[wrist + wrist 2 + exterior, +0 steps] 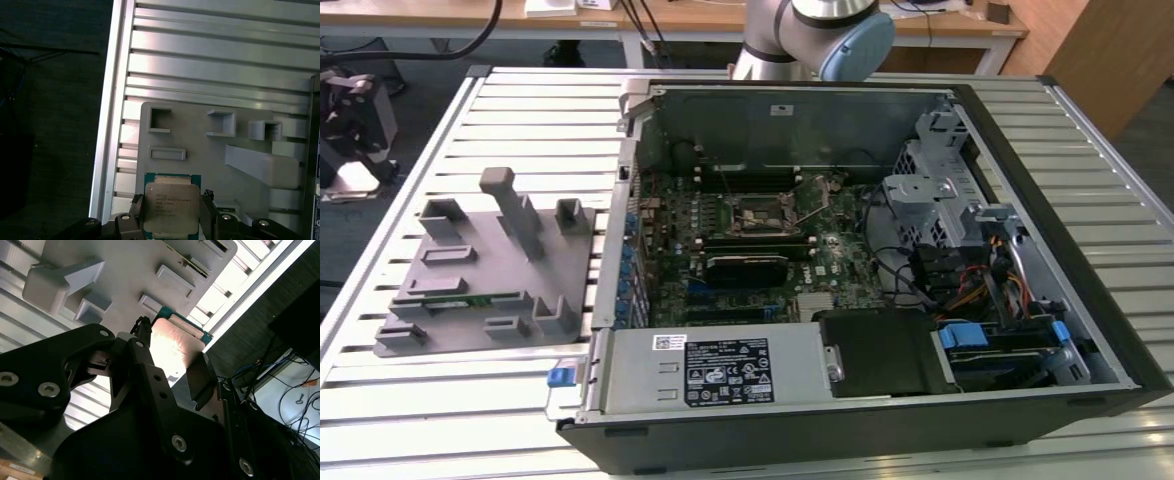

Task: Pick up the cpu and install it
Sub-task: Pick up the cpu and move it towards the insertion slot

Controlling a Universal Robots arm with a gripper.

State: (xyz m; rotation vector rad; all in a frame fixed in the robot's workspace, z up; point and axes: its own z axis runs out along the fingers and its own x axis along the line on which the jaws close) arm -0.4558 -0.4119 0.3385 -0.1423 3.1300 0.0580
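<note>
The cpu (171, 205), a square chip with a silver-grey metal top and a green rim, sits between the black fingers of my gripper (171, 214), which is shut on its two opposite sides. In the second wrist view the cpu (176, 347) gleams between the same fingers of the gripper (172, 364). It hangs well above the grey fixture tray (200, 145), over the tray's edge. In the exterior view the dark motherboard socket (765, 212) lies inside the open computer case (1014, 330), with its metal frame raised.
The grey fixture tray (480, 270) lies at the exterior view's left on a slatted aluminium table (520, 100) and holds a narrow green memory stick (460, 297). The arm's base (821, 35) stands behind the case. Cables, drive bays and a power supply (707, 370) crowd the case.
</note>
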